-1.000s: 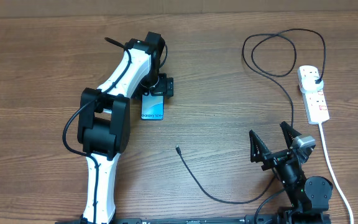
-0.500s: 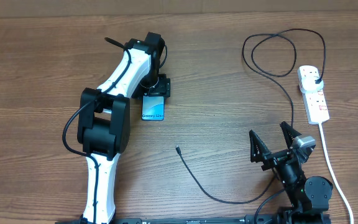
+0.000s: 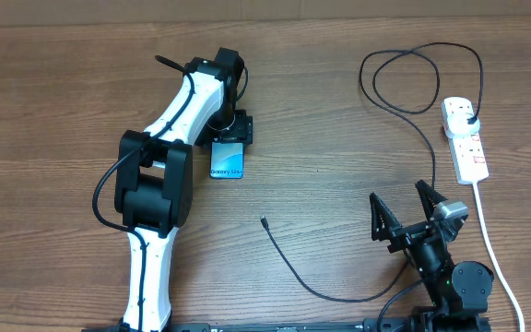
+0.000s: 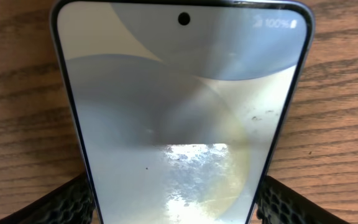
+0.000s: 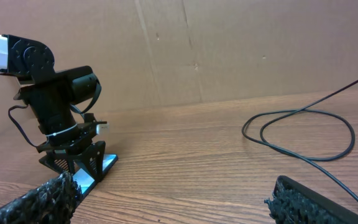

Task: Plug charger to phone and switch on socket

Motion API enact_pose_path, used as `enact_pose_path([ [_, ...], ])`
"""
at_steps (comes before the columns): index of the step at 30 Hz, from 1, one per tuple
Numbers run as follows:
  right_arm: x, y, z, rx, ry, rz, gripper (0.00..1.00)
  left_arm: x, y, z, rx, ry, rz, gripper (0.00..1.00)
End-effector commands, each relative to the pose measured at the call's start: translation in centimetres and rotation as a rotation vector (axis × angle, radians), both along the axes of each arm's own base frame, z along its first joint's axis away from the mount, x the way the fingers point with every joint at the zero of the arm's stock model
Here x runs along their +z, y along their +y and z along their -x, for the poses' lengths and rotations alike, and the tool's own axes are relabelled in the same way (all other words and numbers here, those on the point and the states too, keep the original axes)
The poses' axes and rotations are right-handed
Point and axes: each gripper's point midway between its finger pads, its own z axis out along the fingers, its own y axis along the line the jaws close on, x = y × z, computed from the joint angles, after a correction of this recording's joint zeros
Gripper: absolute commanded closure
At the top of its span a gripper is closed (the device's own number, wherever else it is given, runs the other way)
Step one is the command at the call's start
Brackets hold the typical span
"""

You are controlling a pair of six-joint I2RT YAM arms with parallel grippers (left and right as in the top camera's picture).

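Observation:
The phone [image 3: 227, 161] lies flat on the table with its light-blue screen up. My left gripper [image 3: 230, 135] stands over its far end. In the left wrist view the phone [image 4: 179, 106] fills the frame, and both fingers of the left gripper [image 4: 174, 208] are just beside its long edges. The charger cable [image 3: 293, 273] curves across the table, with its connector tip [image 3: 263, 221] free and its plug [image 3: 468, 114] in the socket [image 3: 464, 138]. My right gripper [image 3: 404, 210] is open and empty at the front right. The right wrist view shows the phone [image 5: 98, 171] far off.
The socket's thick white cord [image 3: 491, 249] runs down the right side to the front edge. The charger cable makes a loop [image 3: 413, 78] at the back right. A cardboard wall [image 5: 229, 50] stands behind the table.
The left gripper's fingers have closed in on the phone's far end. The phone, the cable and the right arm have not moved.

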Motion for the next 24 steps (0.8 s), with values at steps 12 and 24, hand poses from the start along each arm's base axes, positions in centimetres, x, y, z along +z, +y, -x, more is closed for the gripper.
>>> enact_pose_path([
  [12, -0.14, 0.08, 0.01, 0.003, -0.005, 0.001, 0.0, -2.3, -0.36, 2.11, 0.003, 0.093, 0.022, 0.08],
  [24, -0.14, 0.08, 0.01, 0.003, -0.005, 0.001, 0.0, -2.07, -0.54, 2.01, 0.015, 0.088, 0.032, 0.2],
])
